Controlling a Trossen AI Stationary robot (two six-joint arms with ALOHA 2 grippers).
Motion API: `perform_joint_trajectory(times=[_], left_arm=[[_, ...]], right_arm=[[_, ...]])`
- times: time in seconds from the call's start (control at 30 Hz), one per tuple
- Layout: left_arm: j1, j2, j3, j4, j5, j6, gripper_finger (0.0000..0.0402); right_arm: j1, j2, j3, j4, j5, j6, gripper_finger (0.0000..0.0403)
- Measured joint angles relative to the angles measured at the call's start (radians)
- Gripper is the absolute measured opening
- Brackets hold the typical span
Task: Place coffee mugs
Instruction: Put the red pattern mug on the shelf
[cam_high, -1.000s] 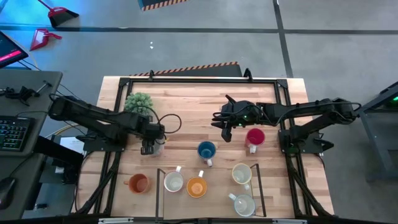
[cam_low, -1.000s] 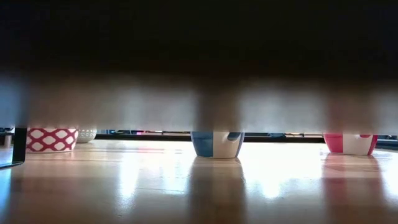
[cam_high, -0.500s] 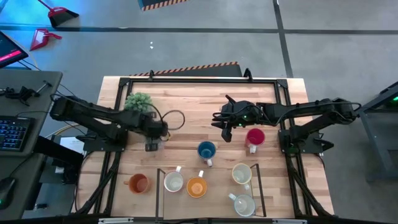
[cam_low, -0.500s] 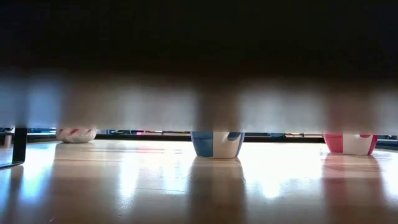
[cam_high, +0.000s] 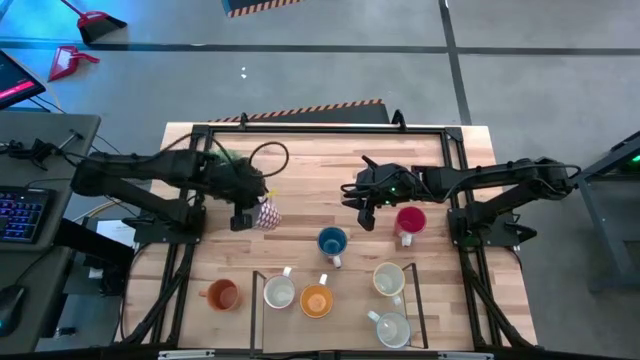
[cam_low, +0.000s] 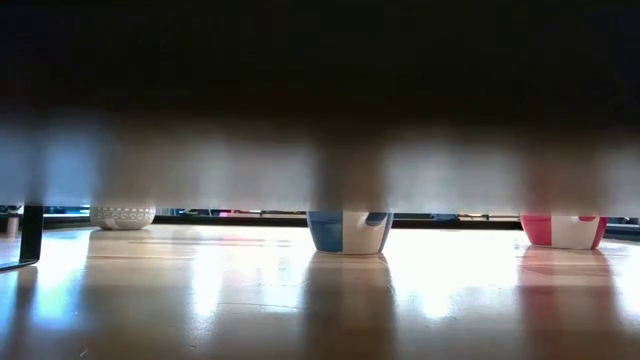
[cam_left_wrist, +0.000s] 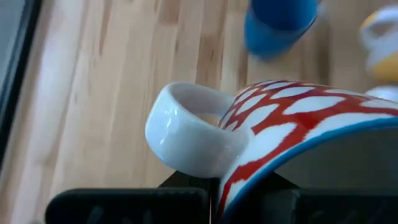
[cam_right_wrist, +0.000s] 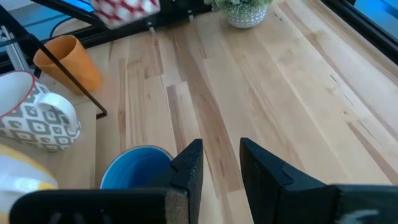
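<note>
My left gripper (cam_high: 242, 217) is shut on a red-and-white patterned mug (cam_high: 267, 213), which it holds above the table's left half. In the left wrist view this mug (cam_left_wrist: 298, 118) shows a white handle (cam_left_wrist: 186, 134) and a blue inner rim. My right gripper (cam_high: 362, 213) hangs open over the middle right, between the blue mug (cam_high: 332, 241) and the red mug (cam_high: 410, 220), with nothing between its fingers (cam_right_wrist: 186, 168). Several more mugs, orange (cam_high: 222, 294) and white (cam_high: 279, 292), stand near the front edge. My left gripper has the patterned mug by its rim wall right beside the handle (cam_left_wrist: 231, 180), one finger inside the mug and one outside. The mug is lifted clear of the table and tipped, its body pointing toward the table's right.
A green potted plant (cam_high: 222, 160) stands at the far left, partly under my left arm; its white pot (cam_low: 122, 216) shows in the low view. A black wire rack (cam_high: 255, 300) runs around the mugs at the near edge. Bare wood lies in the far middle.
My left gripper has risen and gone toward the far edge with the patterned mug. The mug stood on the table a second ago; now it is lifted clear and tipped, and the plant's pot shows behind where it stood.
</note>
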Motion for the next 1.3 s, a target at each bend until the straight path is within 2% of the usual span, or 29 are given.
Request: perform_joint_trajectory(times=[0.33,0.57,0.83,1.3], left_arm=[[-0.154,0.187,0.264,-0.101,-0.021,-0.034,0.0008],[-0.283,0.335,0.443,-0.149,-0.073,-0.091,0.0008],[-0.417,0.473,0.574,-0.179,-0.140,-0.235,0.0008],[-0.561,0.686,0.785,-0.199,-0.156,-0.212,0.0008]], right_arm=[[0.000,0.000,0.000,-0.031,0.003,0.000,0.0084],[0.000,0.000,0.000,-0.061,0.003,-0.010,0.0084],[0.000,0.000,0.000,-0.101,-0.001,-0.037,0.0084],[0.000,0.000,0.000,-0.125,-0.003,-0.018,0.0084]])
